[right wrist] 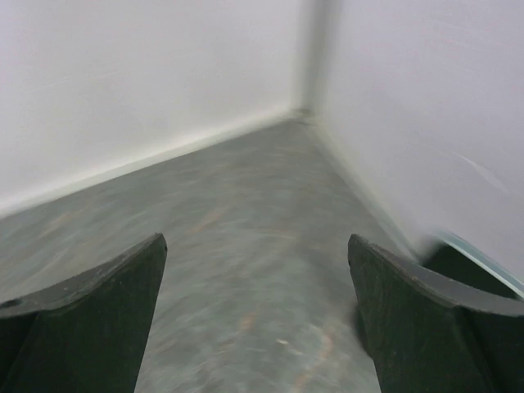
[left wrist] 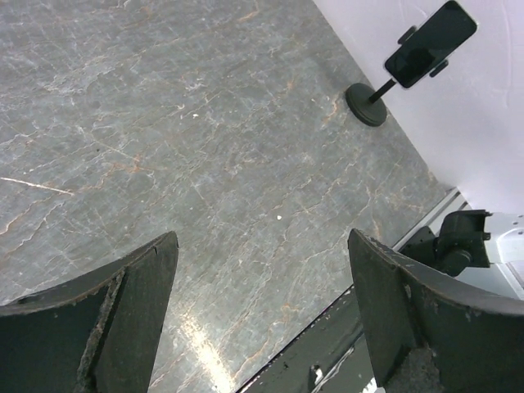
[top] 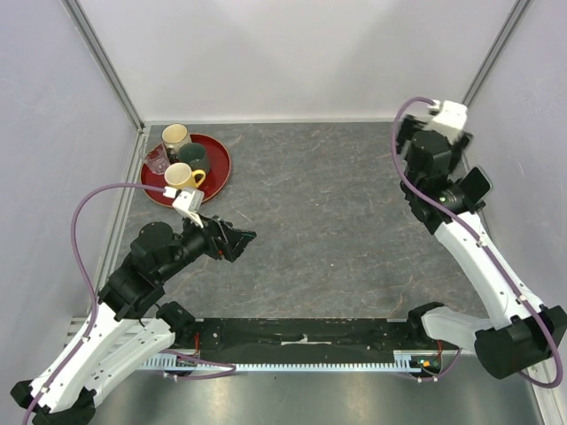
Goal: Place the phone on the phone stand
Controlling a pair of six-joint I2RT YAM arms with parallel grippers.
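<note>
The black phone (left wrist: 431, 42) sits clamped in the phone stand (left wrist: 366, 105), tilted, close to the right wall. In the top view the phone (top: 476, 185) shows just right of the right arm's wrist, and the stand under it is hidden. My left gripper (left wrist: 260, 237) is open and empty, well above the bare table at the left (top: 235, 237), far from the stand. My right gripper (right wrist: 255, 237) is open and empty, raised near the back right corner (top: 427, 142). Its view is blurred.
A red tray (top: 219, 173) with several mugs and a glass stands at the back left. White walls close the left, back and right sides. A black rail (top: 301, 335) runs along the near edge. A dark shape (right wrist: 479, 266) sits at the right wrist view's lower right.
</note>
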